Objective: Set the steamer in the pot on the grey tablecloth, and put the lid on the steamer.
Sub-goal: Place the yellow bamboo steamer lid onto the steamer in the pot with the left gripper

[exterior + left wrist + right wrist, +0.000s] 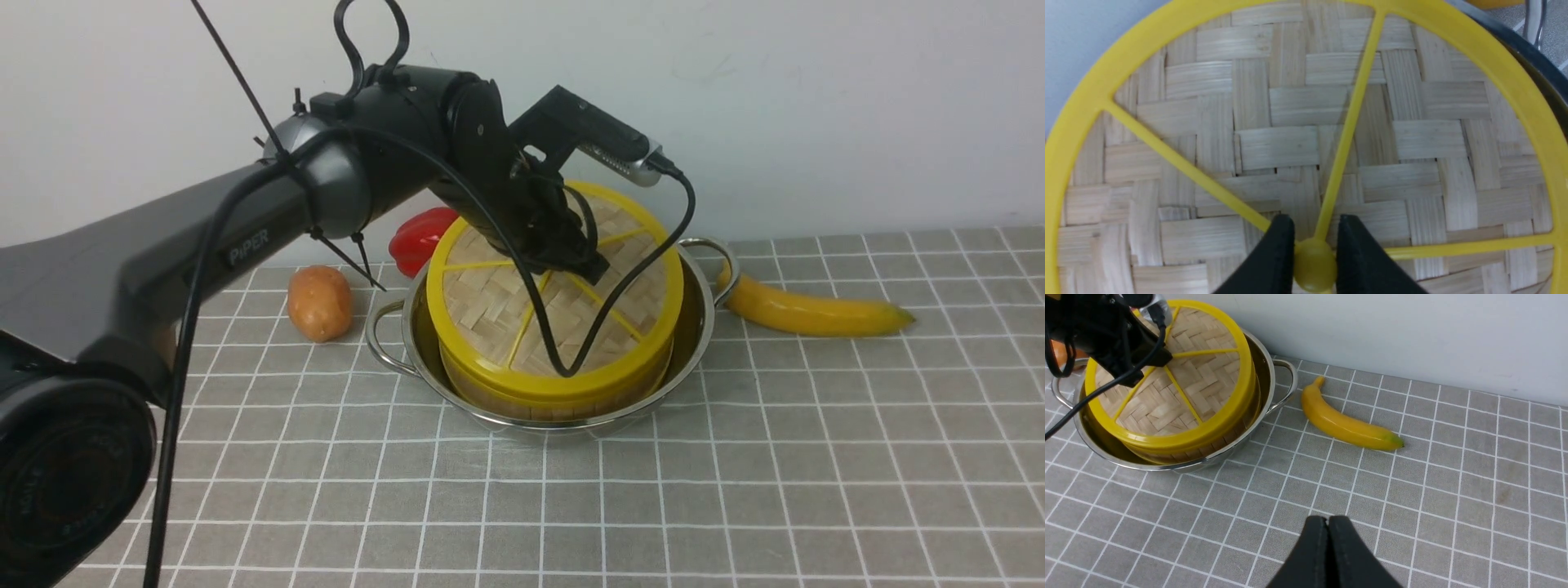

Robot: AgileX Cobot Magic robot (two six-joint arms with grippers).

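On the grey tablecloth, the stainless-steel pot holds the bamboo steamer, capped by the woven lid, which looks slightly raised at the back; whether it is fully seated cannot be told. The left gripper comes down from above, jaws narrowed on the lid's yellow centre hub, so any release and lift falls to that arm. The right gripper hangs pressed together and empty, well apart from the pot, over bare cloth.

The grey tablecloth carries the pot, banana, potato and red pepper.
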